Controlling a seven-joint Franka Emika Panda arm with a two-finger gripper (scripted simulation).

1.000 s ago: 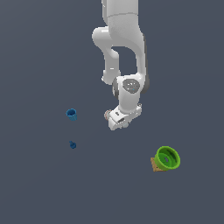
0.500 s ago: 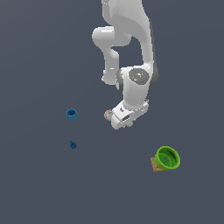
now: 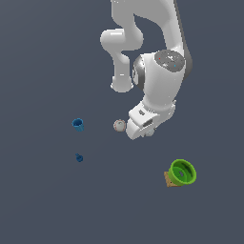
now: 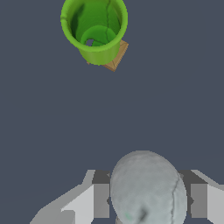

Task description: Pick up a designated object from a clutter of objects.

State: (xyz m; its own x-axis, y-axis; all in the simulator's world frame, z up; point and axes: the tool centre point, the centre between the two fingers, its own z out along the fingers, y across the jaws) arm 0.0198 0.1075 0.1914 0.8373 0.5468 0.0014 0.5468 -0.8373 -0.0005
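One blue cup (image 3: 78, 125), one small dark blue piece (image 3: 79, 157), one beige ball (image 3: 119, 126), one pale grey lump (image 4: 148, 189), one green bowl (image 3: 183, 172), one brown block (image 3: 168, 179), one gripper (image 3: 141, 129).

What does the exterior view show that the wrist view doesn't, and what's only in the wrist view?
Only the exterior view shows the blue cup, the tiny dark blue piece, the beige ball and the arm's body. Only the wrist view shows the pale grey lump close up, sitting between the fingers of the claw. Both show the green bowl with the brown block beside it.
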